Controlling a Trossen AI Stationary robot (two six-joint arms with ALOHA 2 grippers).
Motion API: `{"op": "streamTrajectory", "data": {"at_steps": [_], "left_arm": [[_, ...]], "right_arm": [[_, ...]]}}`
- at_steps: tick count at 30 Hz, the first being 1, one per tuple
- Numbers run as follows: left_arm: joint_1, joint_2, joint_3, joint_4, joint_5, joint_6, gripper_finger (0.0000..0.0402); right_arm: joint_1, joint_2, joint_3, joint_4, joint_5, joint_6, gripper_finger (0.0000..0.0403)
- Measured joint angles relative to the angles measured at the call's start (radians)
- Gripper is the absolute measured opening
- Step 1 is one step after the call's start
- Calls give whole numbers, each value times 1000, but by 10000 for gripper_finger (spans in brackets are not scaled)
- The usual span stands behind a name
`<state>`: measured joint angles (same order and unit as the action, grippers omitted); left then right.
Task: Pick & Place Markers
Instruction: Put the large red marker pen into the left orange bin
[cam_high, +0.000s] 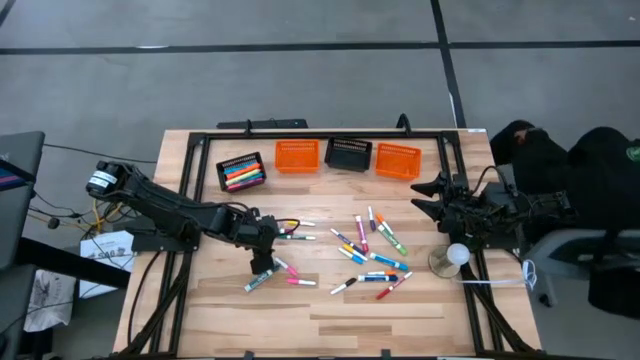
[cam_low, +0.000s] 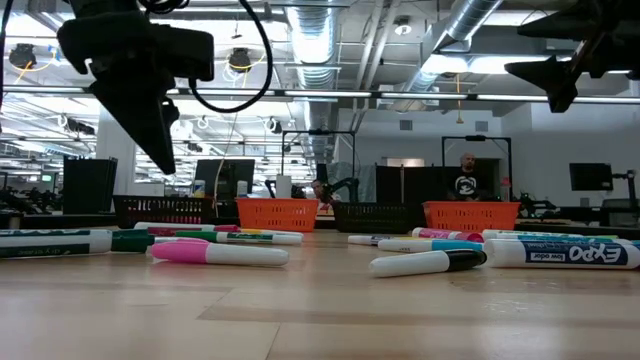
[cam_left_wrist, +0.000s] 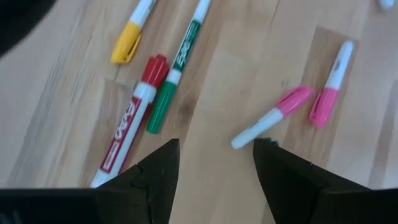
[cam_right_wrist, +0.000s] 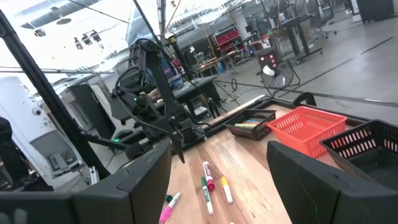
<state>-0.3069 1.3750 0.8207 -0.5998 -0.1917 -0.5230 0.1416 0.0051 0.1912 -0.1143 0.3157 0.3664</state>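
Left hand (cam_left_wrist: 214, 180) hovers empty, fingers apart — pink marker (cam_left_wrist: 273, 116) on the table just beyond.

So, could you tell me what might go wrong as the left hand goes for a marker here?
The left hand hangs open over bare wood between the red marker and a pink-capped marker, so closing now may catch nothing. The red marker lies against a green marker; a finger could nudge both. Markers may roll when bumped.
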Motion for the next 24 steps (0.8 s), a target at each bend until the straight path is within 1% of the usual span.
{"op": "streamTrajectory", "data": {"at_steps": [7,14,17,24], "left_arm": [[1,0,0,-21,0,2,205],[10,0,0,-69,0,21,205],[30,0,0,-74,-2,26,205],[118,0,0,-73,-3,142,205]], "right_arm": [[0,0,0,-44,0,0,254],[0,0,0,-43,0,0,254],[0,0,0,-43,0,0,254],[0,0,0,-43,0,0,254]]}}
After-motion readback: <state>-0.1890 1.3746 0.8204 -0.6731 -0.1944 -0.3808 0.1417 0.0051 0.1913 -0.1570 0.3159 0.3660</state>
